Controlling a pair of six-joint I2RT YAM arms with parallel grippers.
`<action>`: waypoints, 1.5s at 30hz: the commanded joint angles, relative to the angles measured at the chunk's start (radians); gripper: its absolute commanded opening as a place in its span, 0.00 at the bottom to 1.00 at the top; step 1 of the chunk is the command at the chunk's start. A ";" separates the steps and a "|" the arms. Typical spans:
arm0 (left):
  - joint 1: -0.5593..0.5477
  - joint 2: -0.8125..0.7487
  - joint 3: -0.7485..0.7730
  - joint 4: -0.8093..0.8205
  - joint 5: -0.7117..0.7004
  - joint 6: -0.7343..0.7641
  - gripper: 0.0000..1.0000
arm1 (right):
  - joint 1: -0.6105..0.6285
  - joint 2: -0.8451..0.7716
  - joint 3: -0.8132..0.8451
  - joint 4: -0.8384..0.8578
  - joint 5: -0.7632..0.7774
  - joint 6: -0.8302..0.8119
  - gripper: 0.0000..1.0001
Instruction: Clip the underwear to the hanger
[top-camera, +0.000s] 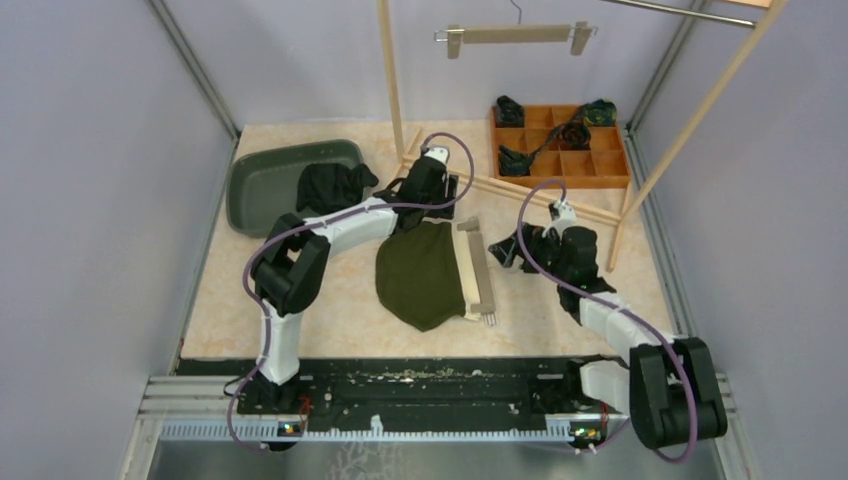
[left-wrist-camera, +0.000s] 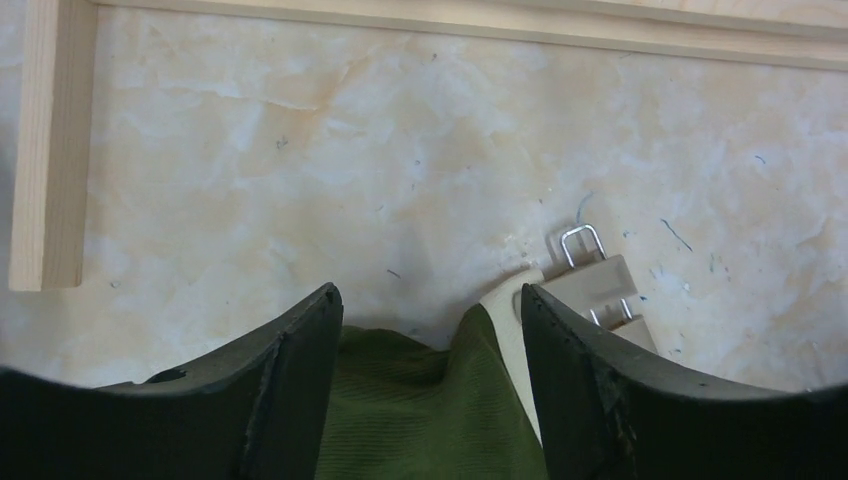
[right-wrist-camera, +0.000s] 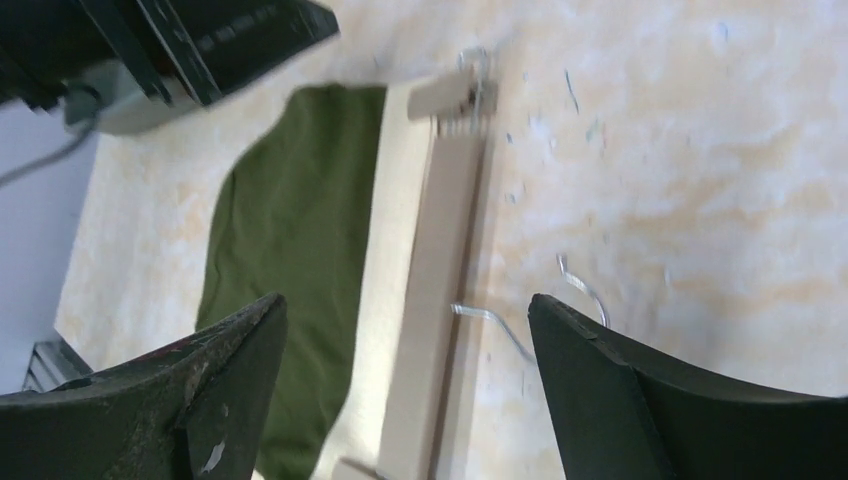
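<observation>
Underwear (top-camera: 420, 275) lies flat on the counter (top-camera: 330, 310), centre frame. The hanger (top-camera: 478, 268) lies along its right edge, touching.

Step, as judged: feed the top hem into the upper clip (left-wrist-camera: 600, 285).
- Pinch the hem close to the clip and hold it taut.
- Pin the hanger so it cannot slide.
- Open the clip fully before the cloth goes in.

Left claw (left-wrist-camera: 430, 300): half open, hem humped between the fingers, not pinched.

Right claw (right-wrist-camera: 405, 305): wide, empty, above the hanger bar.

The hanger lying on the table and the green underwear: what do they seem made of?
The hanger: pale matte plastic, apparently moulded; its hook glints like steel wire. The green underwear: soft knitted cloth, perhaps cotton, judging by fine ribs and limp folds.
</observation>
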 joint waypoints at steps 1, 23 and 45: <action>-0.011 -0.090 0.011 -0.044 0.050 -0.024 0.72 | 0.018 -0.114 -0.062 -0.164 0.021 -0.034 0.87; -0.035 -0.174 -0.287 0.249 0.348 -0.199 0.70 | 0.072 -0.087 -0.178 -0.054 -0.062 0.112 0.74; -0.083 -0.125 -0.441 0.514 0.366 -0.281 0.69 | 0.158 0.241 -0.250 0.432 -0.089 0.269 0.64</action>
